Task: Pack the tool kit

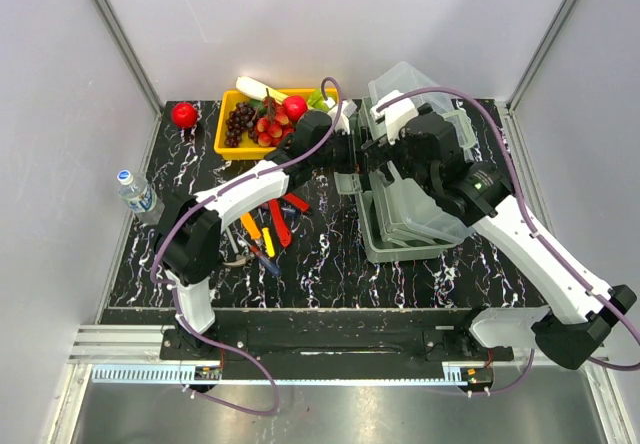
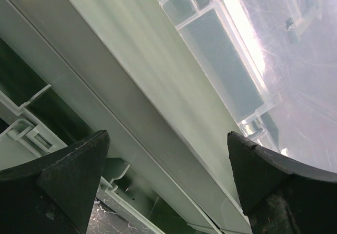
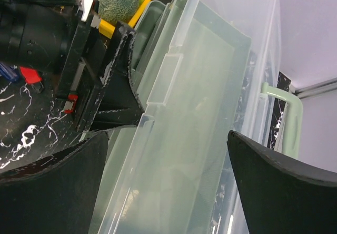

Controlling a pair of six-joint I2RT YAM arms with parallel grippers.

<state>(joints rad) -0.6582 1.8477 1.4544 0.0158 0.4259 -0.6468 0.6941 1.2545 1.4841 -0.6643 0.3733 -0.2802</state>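
Note:
The grey-green toolbox (image 1: 412,226) stands right of centre, its clear lid (image 1: 405,82) raised at the back. My left gripper (image 1: 358,156) is open at the box's left rim; in the left wrist view (image 2: 168,178) the box wall (image 2: 158,86) runs between its jaws. My right gripper (image 1: 388,164) is open just above the box; in the right wrist view (image 3: 168,184) its jaws straddle the clear lid, and the pale green handle (image 3: 288,119) shows at the right. Red-, yellow- and orange-handled tools (image 1: 268,229) lie on the table, left of the box.
A yellow tray (image 1: 222,136) of fruit sits at the back, left of the box. A red apple (image 1: 184,114) lies at the back left. A water bottle (image 1: 135,192) stands at the left edge. White walls close in the table.

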